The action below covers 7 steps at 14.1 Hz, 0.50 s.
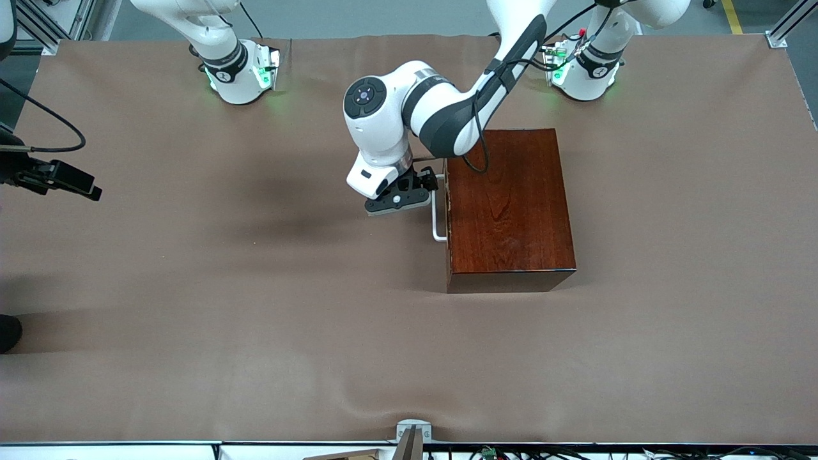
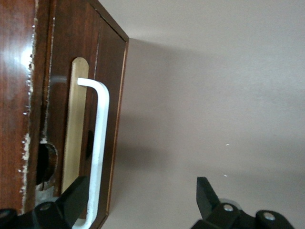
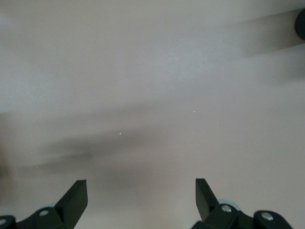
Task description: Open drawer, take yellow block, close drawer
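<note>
On the brown desk we've got the reddish wooden box, sitting toward the left arm's end, long axis running toward the front camera. Its drawer looks pushed in, so we can't see what's in it; no yellow block visible anywhere. White handle faces the right arm's end. Left gripper sits right at that handle, jaws wide, holding nothing. Right gripper waits over bare desk, jaws wide too.

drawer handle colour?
White, a U-shaped bar handle on the reddish-brown drawer front. Clearest in the left wrist view.
</note>
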Tool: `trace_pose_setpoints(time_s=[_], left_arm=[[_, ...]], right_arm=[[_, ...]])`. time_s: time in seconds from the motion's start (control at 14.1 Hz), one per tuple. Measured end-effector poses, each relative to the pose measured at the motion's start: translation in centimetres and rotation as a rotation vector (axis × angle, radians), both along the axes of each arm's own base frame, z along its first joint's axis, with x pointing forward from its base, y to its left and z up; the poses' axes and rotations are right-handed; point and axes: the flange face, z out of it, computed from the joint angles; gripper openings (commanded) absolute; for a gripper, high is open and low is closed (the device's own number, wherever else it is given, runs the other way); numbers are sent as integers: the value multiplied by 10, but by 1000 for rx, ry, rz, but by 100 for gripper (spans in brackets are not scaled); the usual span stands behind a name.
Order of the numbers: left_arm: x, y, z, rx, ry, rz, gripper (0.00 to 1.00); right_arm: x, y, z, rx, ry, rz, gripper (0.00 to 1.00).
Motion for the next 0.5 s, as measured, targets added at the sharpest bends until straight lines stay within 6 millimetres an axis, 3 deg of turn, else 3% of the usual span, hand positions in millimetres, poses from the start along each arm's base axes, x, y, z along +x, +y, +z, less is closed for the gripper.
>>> trace_pose_setpoints(time_s=[0.5], left_arm=[[0,2,-12,28,18,-46,100]], right_arm=[[0,0,0,0,0,0,100]])
